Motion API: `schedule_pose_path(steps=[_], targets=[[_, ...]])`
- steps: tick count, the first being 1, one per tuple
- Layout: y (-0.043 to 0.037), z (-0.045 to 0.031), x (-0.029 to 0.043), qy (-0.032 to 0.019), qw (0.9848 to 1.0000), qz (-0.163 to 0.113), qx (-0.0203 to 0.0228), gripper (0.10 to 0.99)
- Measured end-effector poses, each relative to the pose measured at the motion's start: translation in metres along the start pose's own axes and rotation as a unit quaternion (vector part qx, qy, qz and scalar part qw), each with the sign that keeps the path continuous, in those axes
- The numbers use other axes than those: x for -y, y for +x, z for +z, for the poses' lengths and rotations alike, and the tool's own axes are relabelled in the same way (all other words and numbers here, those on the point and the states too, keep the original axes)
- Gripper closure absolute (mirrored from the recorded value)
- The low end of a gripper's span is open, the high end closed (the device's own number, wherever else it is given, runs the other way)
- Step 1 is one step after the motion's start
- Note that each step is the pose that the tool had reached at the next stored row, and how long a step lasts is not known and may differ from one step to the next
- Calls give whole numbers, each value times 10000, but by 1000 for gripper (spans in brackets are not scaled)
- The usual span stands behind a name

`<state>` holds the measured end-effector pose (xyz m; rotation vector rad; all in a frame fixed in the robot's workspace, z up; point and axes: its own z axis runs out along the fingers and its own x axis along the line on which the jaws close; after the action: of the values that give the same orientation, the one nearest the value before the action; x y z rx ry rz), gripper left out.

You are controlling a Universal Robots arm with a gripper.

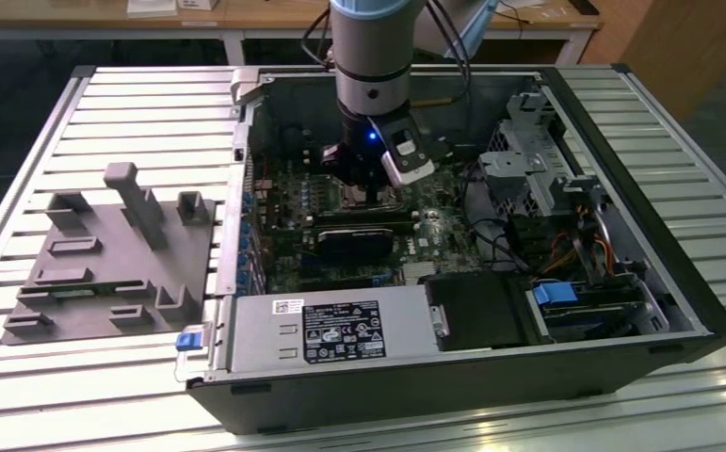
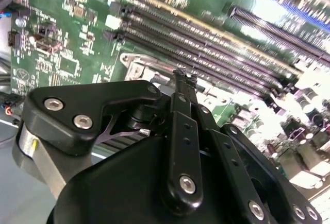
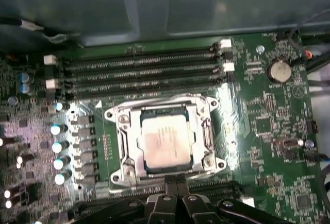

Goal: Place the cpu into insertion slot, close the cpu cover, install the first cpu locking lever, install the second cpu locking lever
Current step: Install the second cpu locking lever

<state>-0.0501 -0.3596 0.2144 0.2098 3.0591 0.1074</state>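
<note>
In the first wrist view the cpu (image 3: pixel 164 142), a square chip with a dull silver top, lies flat in the insertion slot (image 3: pixel 209 131). The silvery cpu cover (image 3: pixel 124 147) lies down around it, and the chip shows through its window. A thin wire lever (image 3: pixel 149 99) runs along the socket's far edge. My gripper (image 3: pixel 176 178) is shut with its fingertips together at the socket's near edge, and nothing shows between them. In the second wrist view the gripper (image 2: pixel 180 73) points at a silvery socket corner (image 2: pixel 136 69). In the exterior view the gripper (image 1: pixel 365 193) reaches down into the open computer case.
Long black memory slots (image 3: pixel 144 69) run beside the socket, with a coin battery (image 3: pixel 279 71) nearby. A black heatsink block (image 1: pixel 356 240), a grey power supply box (image 1: pixel 325 330) and a drive cage (image 1: pixel 526 169) crowd the case. A grey fixture tray (image 1: pixel 99 254) sits at the exterior view's left.
</note>
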Motion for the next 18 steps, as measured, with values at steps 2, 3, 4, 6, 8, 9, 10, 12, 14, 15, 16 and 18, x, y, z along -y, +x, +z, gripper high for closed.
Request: schedule_pose_path(steps=[2, 3, 4, 6, 8, 9, 10, 12, 14, 15, 16, 18], targets=[[4, 2, -26, 0, 10000, 0, 0, 980], [5, 2, -36, 0, 10000, -1, 0, 980], [7, 3, -46, -3, 10000, -3, -1, 980], [8, 4, -61, -17, 10000, -6, -3, 980], [10, 5, -74, -35, 10000, -9, -6, 980], [11, 5, -79, -46, 10000, -11, -8, 980], [12, 5, -85, -57, 10000, -13, -9, 980], [13, 6, -96, -84, 10000, -17, -13, 980], [15, 8, -110, -107, 9999, -20, -16, 980], [16, 8, -117, -121, 9999, -21, -19, 980], [17, 8, -123, -133, 9999, -22, -21, 980], [19, 7, -137, -147, 9999, -26, -23, 980]])
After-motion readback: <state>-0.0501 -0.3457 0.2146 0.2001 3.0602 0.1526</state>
